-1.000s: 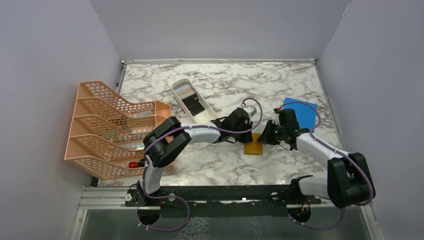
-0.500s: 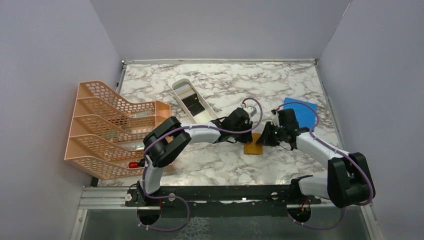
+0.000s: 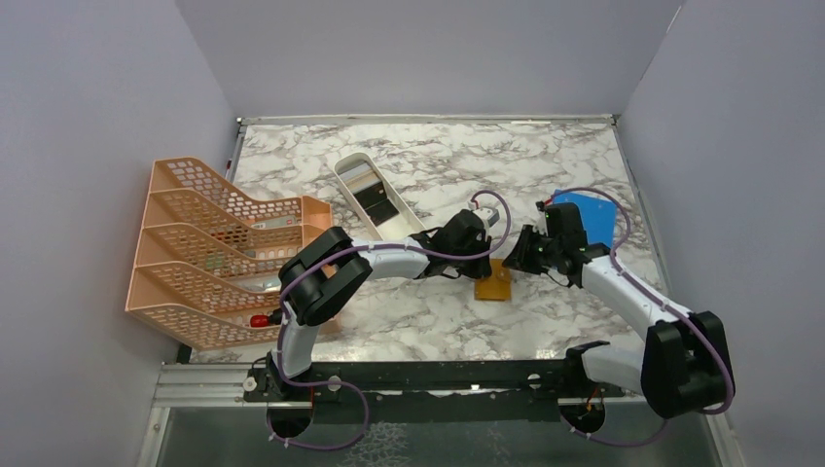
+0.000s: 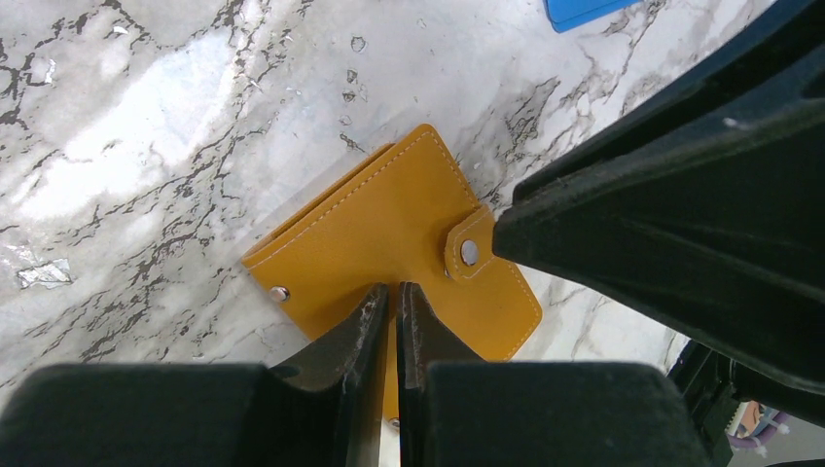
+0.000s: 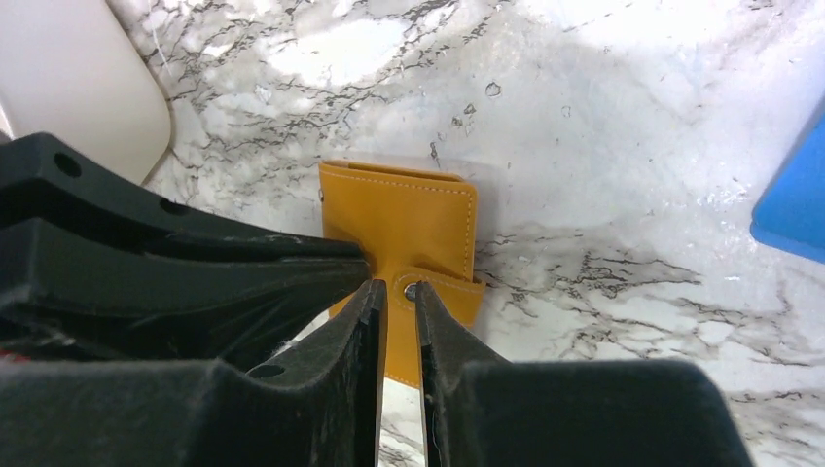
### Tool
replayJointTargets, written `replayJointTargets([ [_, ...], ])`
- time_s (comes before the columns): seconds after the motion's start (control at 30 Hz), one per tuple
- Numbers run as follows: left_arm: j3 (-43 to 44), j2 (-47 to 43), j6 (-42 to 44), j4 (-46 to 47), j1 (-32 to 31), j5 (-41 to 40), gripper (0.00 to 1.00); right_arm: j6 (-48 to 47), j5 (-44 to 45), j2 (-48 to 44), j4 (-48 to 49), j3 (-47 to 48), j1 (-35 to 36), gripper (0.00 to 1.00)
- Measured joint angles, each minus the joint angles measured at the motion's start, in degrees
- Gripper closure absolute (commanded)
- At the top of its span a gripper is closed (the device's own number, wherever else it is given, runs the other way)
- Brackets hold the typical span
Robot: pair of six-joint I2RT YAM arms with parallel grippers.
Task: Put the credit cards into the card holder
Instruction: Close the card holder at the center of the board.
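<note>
Right of the rack, cards lie in the tray, the left gripper pinches an edge of the folded holder lying on the table, and the right gripper, near the blue sheet, hangs slit-jawed at its snap tab, its grip unclear.

"What's different about the right hand?"

"It has drawn up and back a little from the card holder. More of the holder's edge now shows just ahead of its fingertips."

"Anything else?"

"Its wrist has swung farther over the blue sheet behind it, hiding more blue. The elbow has sunk farther behind the hand."
</note>
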Motion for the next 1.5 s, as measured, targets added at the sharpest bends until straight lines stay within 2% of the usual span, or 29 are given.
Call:
replayJointTargets([
  [0.4, 0.0, 0.0, 0.0, 0.1, 0.0, 0.0, 0.88, 0.1, -0.5, 6.3, 1.2, 0.7, 0.0, 0.77],
  [1.5, -0.2, 0.0, 0.0, 0.2, 0.0, 0.0, 0.88, 0.1, -4.2, 5.6, 4.0, -2.3, 0.0, 0.85],
])
